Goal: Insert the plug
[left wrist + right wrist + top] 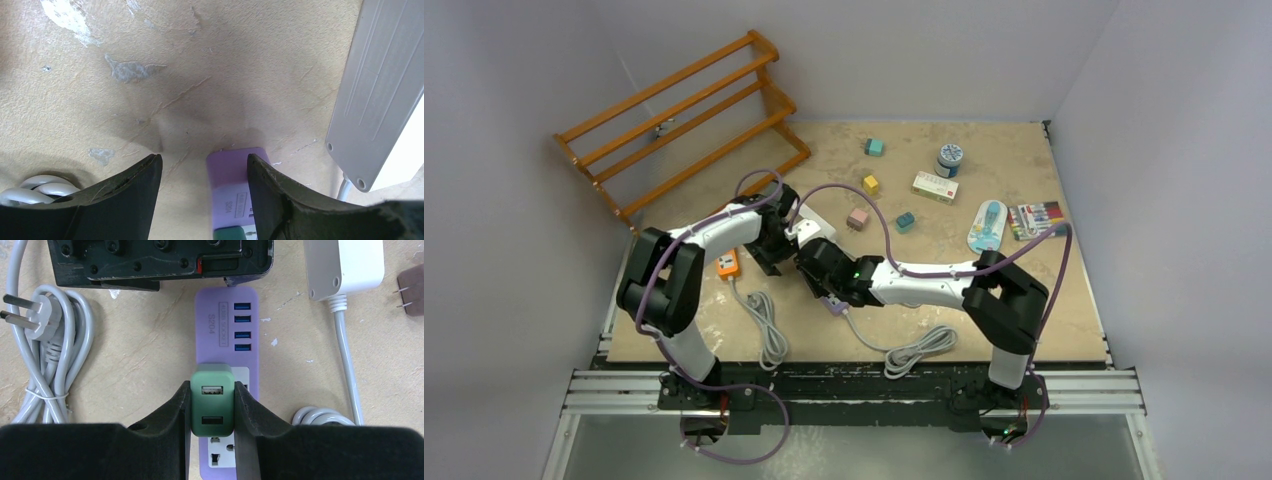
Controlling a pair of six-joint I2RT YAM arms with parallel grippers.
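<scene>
Tabletop (140, 340): green plug (212, 407), lengthwise along purple strip (207, 350), in right jaws (left jaws agape)

The plug (212, 412) is dull sage green, with one pale grey socket face and one black. The fingers of the right claw (212, 385) are matte black, as are those of the left claw (203, 160). The power strip (227, 347) is lilac with a white socket panel and four bright blue ports (242, 327) (small grey lettering runs beside them). A second strip (345, 262) is white, its cord pale grey. The desk (150, 60) is sandy beige, mottled with whitish-grey scuffs. Farther back there is an orange-brown wooden rack (684, 115), a teal block (875, 147), a yellow block (871, 184), a pink block (857, 218) and a purple cable (887, 240).
</scene>
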